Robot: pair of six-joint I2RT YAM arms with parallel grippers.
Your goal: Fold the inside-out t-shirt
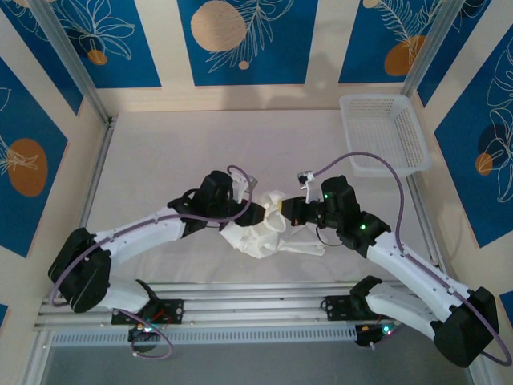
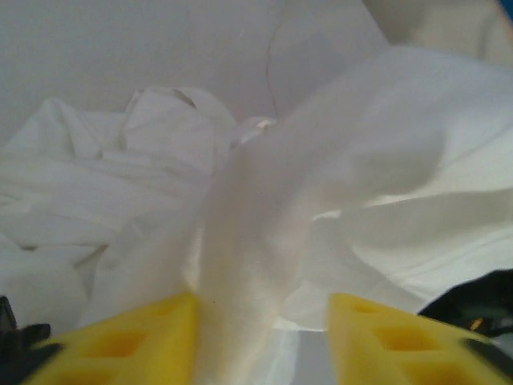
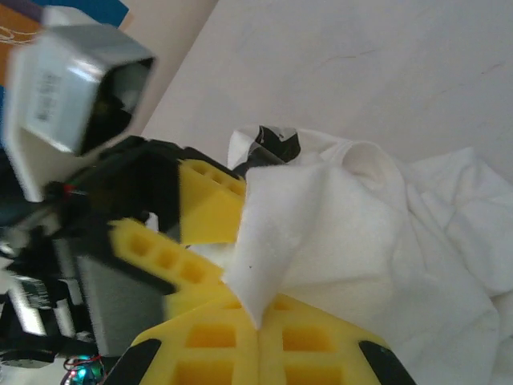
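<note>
The inside-out t-shirt (image 1: 260,238) lies bunched and wrinkled in a white heap at the table's near middle, between the two arms. Both grippers meet over its upper edge. My right gripper (image 1: 287,212) is shut on a pinched point of the cloth; in the right wrist view its yellow jaws (image 3: 258,329) press together on a peaked fold of the t-shirt (image 3: 361,241). My left gripper (image 1: 258,212) is open: its yellow fingers (image 2: 260,337) stand apart, and a raised fold of the t-shirt (image 2: 240,265) leans on the left one. The left gripper's fingers (image 3: 204,212) sit close beside the right gripper.
A white plastic lattice basket (image 1: 381,132) stands at the far right of the table (image 1: 176,160). Metal frame rails run along the left (image 1: 96,172) and right sides and along the near edge by the arm bases.
</note>
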